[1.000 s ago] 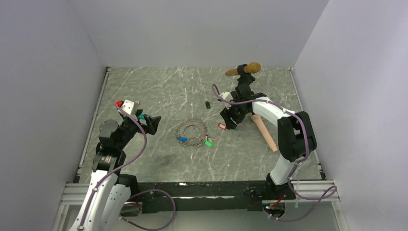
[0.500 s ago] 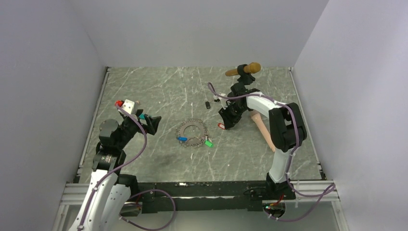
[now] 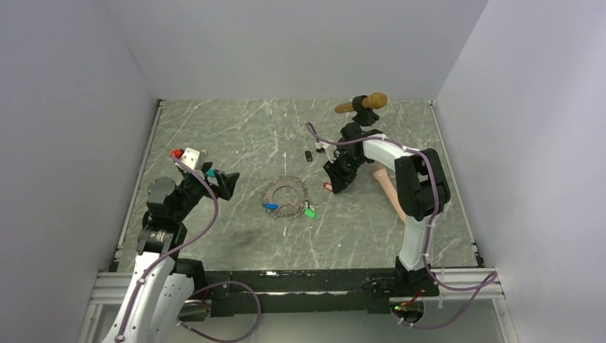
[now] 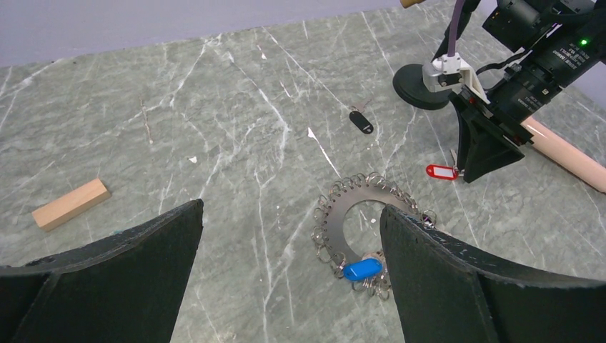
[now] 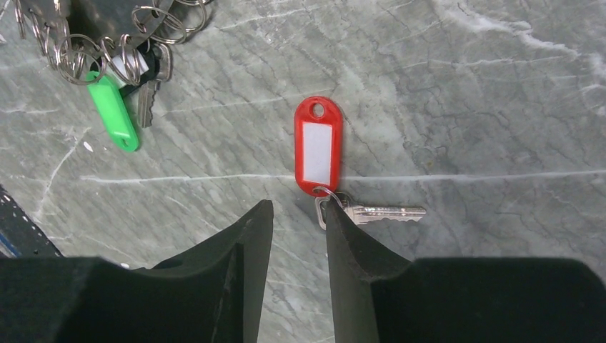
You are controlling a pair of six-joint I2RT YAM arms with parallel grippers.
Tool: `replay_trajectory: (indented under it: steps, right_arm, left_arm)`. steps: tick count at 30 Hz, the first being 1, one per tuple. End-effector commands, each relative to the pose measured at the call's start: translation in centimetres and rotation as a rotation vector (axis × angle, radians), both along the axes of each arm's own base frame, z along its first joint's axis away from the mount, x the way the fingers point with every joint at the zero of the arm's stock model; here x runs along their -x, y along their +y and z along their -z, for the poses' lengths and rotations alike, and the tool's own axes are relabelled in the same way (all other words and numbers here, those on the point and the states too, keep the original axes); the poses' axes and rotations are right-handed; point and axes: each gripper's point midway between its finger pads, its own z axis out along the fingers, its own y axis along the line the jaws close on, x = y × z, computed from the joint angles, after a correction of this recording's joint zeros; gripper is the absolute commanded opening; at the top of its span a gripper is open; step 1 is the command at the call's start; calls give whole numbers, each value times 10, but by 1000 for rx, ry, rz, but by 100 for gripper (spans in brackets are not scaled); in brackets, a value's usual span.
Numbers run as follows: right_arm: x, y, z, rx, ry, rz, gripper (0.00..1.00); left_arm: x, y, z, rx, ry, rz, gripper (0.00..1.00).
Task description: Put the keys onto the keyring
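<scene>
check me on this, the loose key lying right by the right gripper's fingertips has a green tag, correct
Not quite. The loose key by the right gripper has a red tag, not a green one, as the right wrist view shows. The green-tagged key lies over at the keyring.

Top-left corner of the right wrist view is cutting off the keyring (image 5: pixel 107 18), only a few loops showing. A finger (image 5: pixel 357 257) of the right gripper (image 5: pixel 299 214) is covering part of the red-tagged key (image 5: pixel 379 212)'s small ring; contact unclear. In the left wrist view, a finger (image 4: pixel 450 286) of the left gripper (image 4: pixel 291 207) is hiding the green tag (image 3: pixel 309 213), and the pink rod (image 4: pixel 564 153) is running off the right edge.
</scene>
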Motion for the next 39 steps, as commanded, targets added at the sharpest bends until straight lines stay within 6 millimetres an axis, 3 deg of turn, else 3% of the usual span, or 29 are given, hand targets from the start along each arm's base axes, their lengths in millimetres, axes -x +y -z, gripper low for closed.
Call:
replay_trajectory:
  steps: [1,11,21,28,39]
  right_arm:
    - [-7,5,-8,-23,-12,-23,38]
    - [-16,3,-19,-28,-54,-18,39]
    - [-24,-2,-16,-23,-49,-14,41]
    - [-20,-2,-2,-11,-2,-21,42]
    - [-10,2,-6,-47,28,-44,37]
  left_arm:
    - [1,-2,-27,7,-69,14,99]
    - [1,-2,-26,7,-65,16,99]
    - [1,-2,-25,7,-64,17,99]
    - [1,-2,-25,5,-65,16,99]
    - [1,-2,-26,3,-68,15,99]
